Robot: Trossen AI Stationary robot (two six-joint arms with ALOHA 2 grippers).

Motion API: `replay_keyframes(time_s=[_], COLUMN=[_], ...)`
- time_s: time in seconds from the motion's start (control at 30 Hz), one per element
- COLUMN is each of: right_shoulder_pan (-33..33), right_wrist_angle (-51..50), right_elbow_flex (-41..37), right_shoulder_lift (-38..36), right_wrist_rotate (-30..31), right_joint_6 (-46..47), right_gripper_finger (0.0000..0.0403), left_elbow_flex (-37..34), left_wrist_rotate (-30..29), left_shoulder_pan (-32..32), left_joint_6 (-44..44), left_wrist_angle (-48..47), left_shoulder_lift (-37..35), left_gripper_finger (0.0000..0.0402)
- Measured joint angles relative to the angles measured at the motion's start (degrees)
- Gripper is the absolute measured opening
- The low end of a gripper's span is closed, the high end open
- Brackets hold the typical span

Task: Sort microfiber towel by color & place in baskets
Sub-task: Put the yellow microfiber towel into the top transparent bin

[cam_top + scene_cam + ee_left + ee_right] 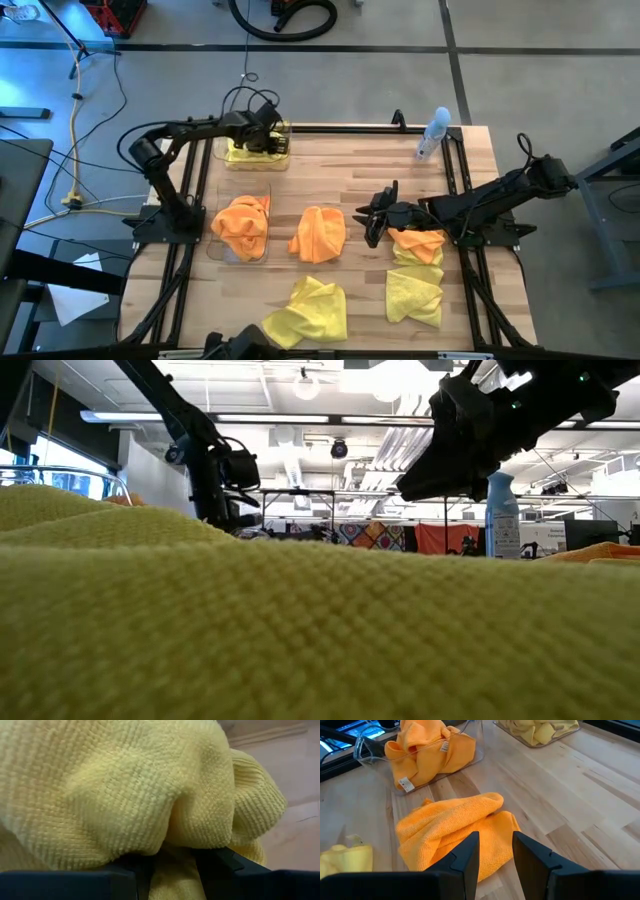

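Observation:
My left gripper [262,136] reaches down into the far clear basket [284,160], which holds yellow towels [240,152]. In its wrist view a bunched yellow towel [125,790] fills the picture. The near-left basket [216,246] holds an orange towel [240,225]. A loose orange towel [318,233] lies crumpled mid-table. My right gripper [374,222] hovers open just right of it, and the towel [455,827] shows beyond the fingers. Another orange towel [418,245] lies under the right arm. Two yellow towels [308,310] [415,296] lie near the near edge. My left gripper has a fold of the yellow towel [172,870] between its two fingers [235,867], coming from above into the far basket. The rest of the towel bunches up ahead of the fingers. How far back it reaches cannot be told.
A slim spray bottle [432,135] stands at the far right of the table. Bare wood lies between the two baskets and the right arm. The near yellow towel [300,630] fills the low view's foreground.

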Motion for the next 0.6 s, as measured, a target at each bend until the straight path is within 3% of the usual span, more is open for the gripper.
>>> replay_keyframes(time_s=[0.27, 0.6], right_shoulder_pan=[0.0, 0.0], right_wrist_angle=[-0.72, -1.26], right_elbow_flex=[0.0, 0.0], right_shoulder_lift=[0.0, 0.0], right_wrist_rotate=[0.01, 0.02], right_joint_6=[0.02, -0.26], right_gripper_finger=[0.011, 0.011], left_elbow_flex=[-0.17, -0.17], left_wrist_rotate=[0.61, -2.86], left_shoulder_pan=[-0.21, -2.98], left_joint_6=[0.12, 2.04], left_wrist_angle=[-0.95, -5.3], left_shoulder_lift=[-3.81, -18.28], left_gripper_finger=[0.0126, 0.0126])
